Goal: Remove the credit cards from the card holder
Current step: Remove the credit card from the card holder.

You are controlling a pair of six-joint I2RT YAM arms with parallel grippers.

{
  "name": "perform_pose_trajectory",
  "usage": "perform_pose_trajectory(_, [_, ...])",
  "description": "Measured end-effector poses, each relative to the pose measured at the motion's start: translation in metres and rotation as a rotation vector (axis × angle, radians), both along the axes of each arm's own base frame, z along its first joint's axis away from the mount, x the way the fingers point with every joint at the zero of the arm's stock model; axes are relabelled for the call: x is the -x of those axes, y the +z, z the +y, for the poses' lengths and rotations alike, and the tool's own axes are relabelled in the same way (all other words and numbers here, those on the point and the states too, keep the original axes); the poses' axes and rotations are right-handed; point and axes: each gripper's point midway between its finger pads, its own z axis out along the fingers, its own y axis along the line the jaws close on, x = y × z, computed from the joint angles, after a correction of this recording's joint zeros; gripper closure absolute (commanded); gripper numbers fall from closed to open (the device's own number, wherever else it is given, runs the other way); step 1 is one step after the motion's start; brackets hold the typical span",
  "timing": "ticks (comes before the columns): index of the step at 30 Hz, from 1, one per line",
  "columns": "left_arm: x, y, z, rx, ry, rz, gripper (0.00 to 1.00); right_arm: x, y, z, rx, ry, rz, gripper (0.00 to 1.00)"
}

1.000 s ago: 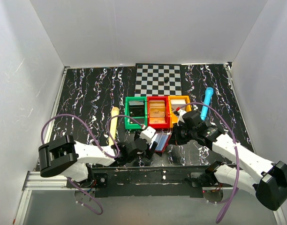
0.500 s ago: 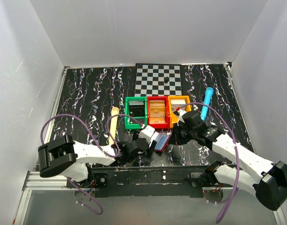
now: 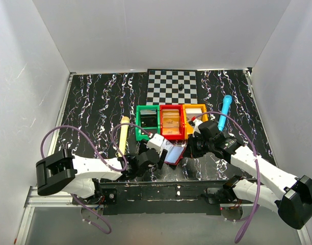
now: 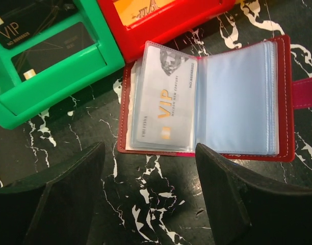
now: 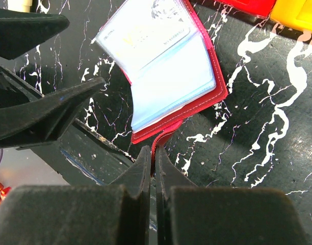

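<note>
The card holder (image 4: pixel 232 97) is held open above the black marbled table just in front of the red bin; it is red-edged with clear sleeves. A pale VIP credit card (image 4: pixel 166 102) sits in its left sleeve. My left gripper (image 4: pixel 150 153) hovers open at the holder's near edge, with only table between its fingers. My right gripper (image 5: pixel 155 152) is shut on the holder's red strap (image 5: pixel 163 135), and the holder (image 5: pixel 197 97) fans out beyond it. From above, the holder (image 3: pixel 175 153) lies between the left gripper (image 3: pixel 158 145) and the right gripper (image 3: pixel 191 148).
A green bin (image 3: pixel 138 125) holds black cards (image 4: pixel 23 28). Beside it stand a red bin (image 3: pixel 172 137) holding an orange card (image 4: pixel 138 6) and an orange bin (image 3: pixel 189 127). A checkerboard mat (image 3: pixel 172 87) lies behind the bins. A blue marker (image 3: pixel 225 109) lies at right and a yellow stick (image 3: pixel 123 133) at left.
My left arm has shifted slightly toward the green bin and its jaws have spread a little wider. More of the open holder now shows. The right gripper has kept its place.
</note>
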Motion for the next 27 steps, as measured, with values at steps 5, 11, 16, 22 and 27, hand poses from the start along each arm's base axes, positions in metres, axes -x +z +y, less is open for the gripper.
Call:
perform_pose_trajectory(5, [-0.002,0.014,0.005,0.028,0.026,-0.017,0.27,0.000,-0.001,-0.002,0.012,0.009,-0.005,0.99])
perform_pose_trajectory(11, [-0.001,0.039,0.004,0.114,0.026,-0.030,0.28,0.000,-0.009,-0.012,0.082,0.010,-0.006,0.99])
perform_pose_trajectory(16, [0.005,0.049,-0.006,0.169,-0.018,-0.018,0.31,-0.004,-0.015,-0.024,0.163,-0.003,-0.004,0.99])
perform_pose_trajectory(22, [0.015,0.052,-0.021,0.210,-0.098,0.012,0.31,-0.006,-0.022,-0.039,0.267,-0.020,0.016,0.99])
perform_pose_trajectory(27, [0.022,0.043,-0.037,0.224,-0.165,0.077,0.25,-0.010,-0.034,-0.049,0.339,-0.052,0.034,0.99])
